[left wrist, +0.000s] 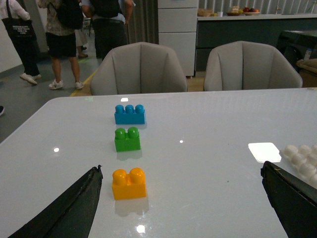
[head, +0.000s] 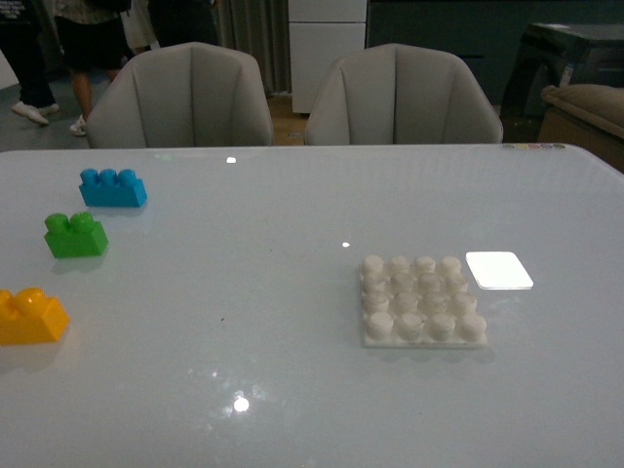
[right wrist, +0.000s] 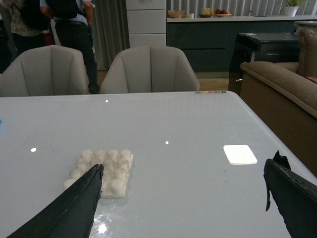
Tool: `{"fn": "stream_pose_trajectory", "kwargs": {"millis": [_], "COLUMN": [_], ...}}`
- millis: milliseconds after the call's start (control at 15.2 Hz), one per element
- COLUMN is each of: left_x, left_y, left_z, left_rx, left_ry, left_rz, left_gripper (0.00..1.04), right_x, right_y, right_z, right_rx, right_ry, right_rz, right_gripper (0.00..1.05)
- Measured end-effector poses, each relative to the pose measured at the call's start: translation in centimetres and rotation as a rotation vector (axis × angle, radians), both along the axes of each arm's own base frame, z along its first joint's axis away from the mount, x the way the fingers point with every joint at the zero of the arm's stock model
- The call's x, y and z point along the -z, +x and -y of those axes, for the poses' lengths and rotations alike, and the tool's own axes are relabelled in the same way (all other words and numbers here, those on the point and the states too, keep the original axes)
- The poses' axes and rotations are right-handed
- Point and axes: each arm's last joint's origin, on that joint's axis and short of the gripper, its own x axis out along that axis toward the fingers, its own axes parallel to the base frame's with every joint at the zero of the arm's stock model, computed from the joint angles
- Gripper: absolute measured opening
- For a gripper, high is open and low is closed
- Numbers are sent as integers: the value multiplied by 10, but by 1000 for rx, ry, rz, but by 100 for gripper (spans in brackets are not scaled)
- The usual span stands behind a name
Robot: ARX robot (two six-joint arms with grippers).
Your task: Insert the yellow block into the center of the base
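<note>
Three bricks (head: 113, 188) (head: 75, 236) (head: 32, 316), one base (head: 423, 302), two chairs (head: 181, 97) (head: 404, 97)

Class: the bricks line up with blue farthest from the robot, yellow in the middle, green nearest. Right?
No: the green brick is in the middle and the yellow block nearest; the blue brick is farthest. The front view shows it.

It looks like an open office lounge. Grey padded chairs (head: 185, 97) stand at a glossy white table (head: 292, 195), people (left wrist: 62, 29) with backpacks stand behind, and a dark counter (right wrist: 218, 42) and brown sofa (right wrist: 277, 84) sit beyond.

Open table (head: 244, 292) between yellow block (head: 32, 317) and base (head: 423, 302); green brick (head: 75, 235) near the block.
</note>
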Motion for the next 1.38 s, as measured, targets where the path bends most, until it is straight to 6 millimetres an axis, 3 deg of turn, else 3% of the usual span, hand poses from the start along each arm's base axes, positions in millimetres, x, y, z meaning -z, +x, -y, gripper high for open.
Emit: {"fn": "stream_pose_trajectory", "kwargs": {"millis": [1054,1120,1251,1383], "left_x": [0,0,0,0], "left_y": [0,0,0,0], "left_z": [0,0,0,0], "left_rx": [0,0,0,0], "left_ry": [0,0,0,0], "left_rz": [0,0,0,0], "left_gripper": [98,98,98,98], "right_x": [2,-3,-34,-61], "right_y": [0,6,17,46], "right_z": [-1,1,11,18], "right_rx": [44,76,103,104], "right_ry": [38,84,103,99], "right_rz": [-57,-72,34,84], "right_gripper": [98,98,98,98]}}
